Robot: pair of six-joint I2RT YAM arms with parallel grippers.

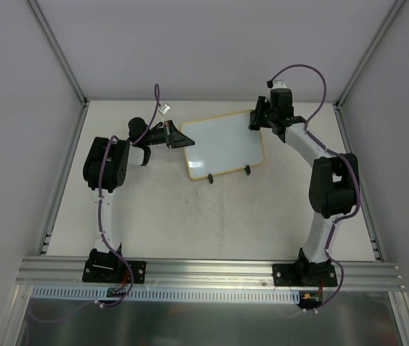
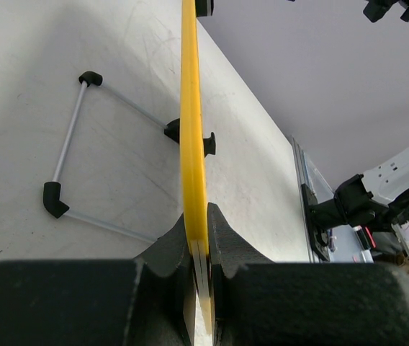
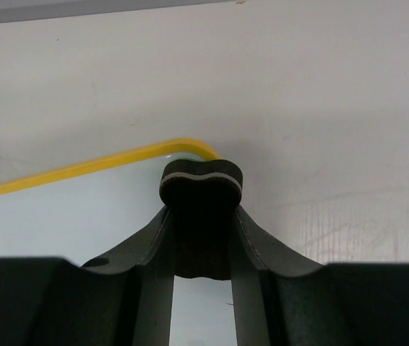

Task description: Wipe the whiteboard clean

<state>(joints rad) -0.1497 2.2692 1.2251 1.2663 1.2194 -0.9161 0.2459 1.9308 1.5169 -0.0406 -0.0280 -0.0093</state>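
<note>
Left jaws clamped on left edge of small glossy white yellow-framed whiteboard (image 1: pixel 222 144). Right jaws gripping black eraser block (image 3: pixel 201 184) at board's far-right corner; long axis runs leftward from it.

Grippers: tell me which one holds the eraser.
The right gripper: it pinches the black eraser over the whiteboard; the left gripper clamps the board's yellow edge.

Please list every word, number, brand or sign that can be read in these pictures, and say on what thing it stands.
None: no text can be read in any view.
The whiteboard shows no legible writing on its surface.
The eraser shows no label.
The small parts at the arm bases are too small to show any print.
</note>
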